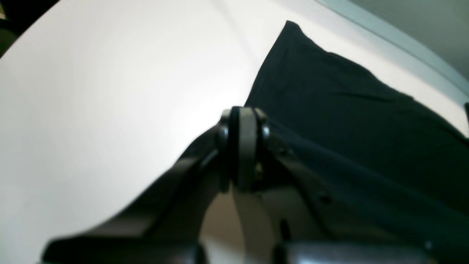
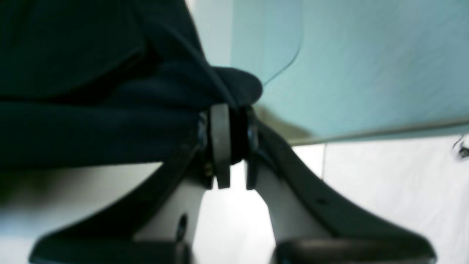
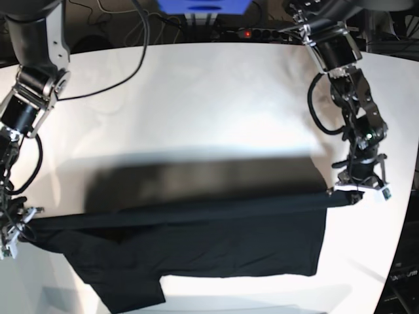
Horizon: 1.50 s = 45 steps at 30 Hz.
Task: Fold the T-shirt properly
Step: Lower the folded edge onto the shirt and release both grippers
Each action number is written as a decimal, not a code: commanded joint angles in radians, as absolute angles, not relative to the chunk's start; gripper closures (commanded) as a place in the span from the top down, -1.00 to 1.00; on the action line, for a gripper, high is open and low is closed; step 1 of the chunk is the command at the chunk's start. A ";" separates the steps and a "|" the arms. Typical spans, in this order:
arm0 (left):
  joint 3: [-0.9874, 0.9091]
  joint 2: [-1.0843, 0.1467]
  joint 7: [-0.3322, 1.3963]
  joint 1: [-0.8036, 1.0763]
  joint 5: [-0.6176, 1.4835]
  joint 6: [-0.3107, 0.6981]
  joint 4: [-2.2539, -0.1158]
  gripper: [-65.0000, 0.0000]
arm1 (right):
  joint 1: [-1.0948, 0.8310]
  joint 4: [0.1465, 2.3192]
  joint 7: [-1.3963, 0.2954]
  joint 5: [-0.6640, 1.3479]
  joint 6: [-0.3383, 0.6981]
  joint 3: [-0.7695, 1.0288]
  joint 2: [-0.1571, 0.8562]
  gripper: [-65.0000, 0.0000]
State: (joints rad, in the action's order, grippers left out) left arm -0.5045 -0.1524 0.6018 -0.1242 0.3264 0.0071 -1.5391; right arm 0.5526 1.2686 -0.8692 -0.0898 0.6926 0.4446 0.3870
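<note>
two claws hold a black t-shirt point(image 3: 216, 235) stretched above a white worktop point(image 3: 196, 98).
left claw point(image 3: 357, 190) and right claw point(image 3: 13, 229) each pinch an edge; cloth may slip out if pulled tighter.

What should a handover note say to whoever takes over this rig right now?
Left gripper: shut on the T-shirt at one end of its raised edge.
Right gripper: shut on the T-shirt at the other end.
T-shirt: edge stretched taut between both grippers above the table; the rest hangs down and lies on the near side.
Done: both ends gripped and lifted.
Left: lay the raised edge over to make the fold, release, finish folding.
</note>
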 commanded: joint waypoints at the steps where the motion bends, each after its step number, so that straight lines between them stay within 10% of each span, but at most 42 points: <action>1: -0.510 -0.168 0.568 -0.128 0.328 0.005 -1.561 -1.00 | 0.582 1.277 -0.865 -0.091 0.698 0.450 0.410 -1.00; 45: -0.510 -0.159 0.565 0.136 0.328 0.005 -1.681 -1.00 | 0.288 1.445 -0.894 -0.084 0.698 0.506 0.394 -1.00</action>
State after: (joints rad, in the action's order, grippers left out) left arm -0.5041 -0.1432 0.6060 0.1520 0.3340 0.0105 -1.6512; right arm 0.2558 1.4239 -0.9199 -0.0849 0.6926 0.5041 0.3740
